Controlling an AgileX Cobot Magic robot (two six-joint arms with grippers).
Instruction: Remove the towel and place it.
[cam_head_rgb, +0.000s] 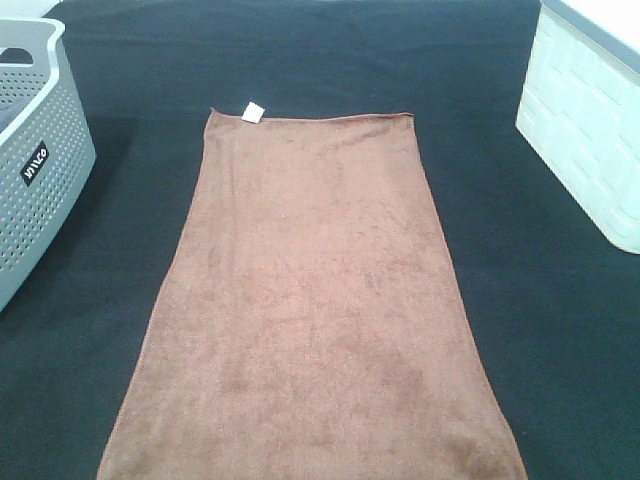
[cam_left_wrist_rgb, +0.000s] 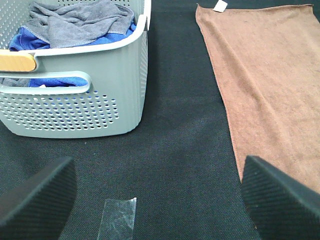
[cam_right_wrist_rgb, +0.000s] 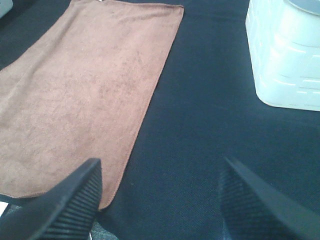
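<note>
Black ribbed fingers (cam_left_wrist_rgb: 35, 200) on both grippers, wedge-shaped.

grey basket (cam_head_rgb: 40, 160) | black side label, white lettering | blurred, seemingly "VIVCO"

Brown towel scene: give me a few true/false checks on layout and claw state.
1. The brown towel lies spread flat on the black table covering. True.
2. The towel's white tag is at a far corner. True.
3. The left claw is shut on the towel. False: its fingers are apart and hold nothing.
4. The grey perforated basket is empty. False: grey and blue cloths lie inside.
5. The right claw is open, beside the towel's edge. True.
6. The white bin sits on the towel. False: it stands apart, to the right.
</note>
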